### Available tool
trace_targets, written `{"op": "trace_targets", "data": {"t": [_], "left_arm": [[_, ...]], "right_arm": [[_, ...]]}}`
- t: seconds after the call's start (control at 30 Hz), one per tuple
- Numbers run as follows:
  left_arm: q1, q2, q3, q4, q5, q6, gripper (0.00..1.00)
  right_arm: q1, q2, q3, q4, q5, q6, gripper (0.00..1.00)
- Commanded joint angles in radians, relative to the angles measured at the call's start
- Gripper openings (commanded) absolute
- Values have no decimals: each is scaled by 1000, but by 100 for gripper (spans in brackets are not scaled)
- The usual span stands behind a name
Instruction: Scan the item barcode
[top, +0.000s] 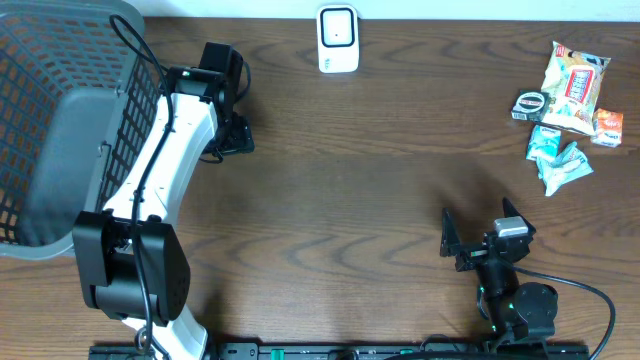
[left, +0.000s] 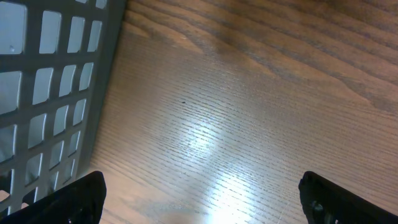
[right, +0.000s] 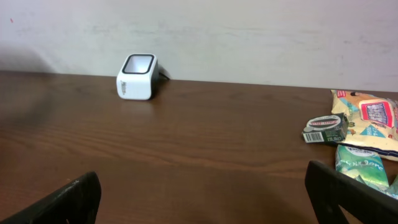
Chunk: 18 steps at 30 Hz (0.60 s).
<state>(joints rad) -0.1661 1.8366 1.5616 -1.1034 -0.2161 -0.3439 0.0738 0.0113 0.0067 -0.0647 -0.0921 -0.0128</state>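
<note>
On the far right of the table (top: 380, 180), seen from overhead, the snack packets (top: 575, 82) and a small box (top: 530, 104) lie together, well apart from the white scanner (top: 338, 38) at the far edge; I judge the packets light, soft and slippery, best taken at a sealed edge, and the box stiff enough to pinch by its sides. In the left wrist view the left fingers (left: 68, 202) are spread wide over bare table beside the basket (left: 56, 81), holding nothing. In the right wrist view the right fingers (right: 62, 202) are also released and empty, touching neither scanner nor packets.
</note>
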Motion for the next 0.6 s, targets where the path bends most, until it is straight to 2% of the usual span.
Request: {"op": "trace_targets", "data": {"t": [0.0,0.57], "left_arm": [[4,-9,-2,-6,-13,-10,98],[4,-9,-2,-6,-13,-10,98]], "right_arm": [[-9,-6,-1,-7,20,-19,99],[-9,-6,-1,-16,55,1,99]]}}
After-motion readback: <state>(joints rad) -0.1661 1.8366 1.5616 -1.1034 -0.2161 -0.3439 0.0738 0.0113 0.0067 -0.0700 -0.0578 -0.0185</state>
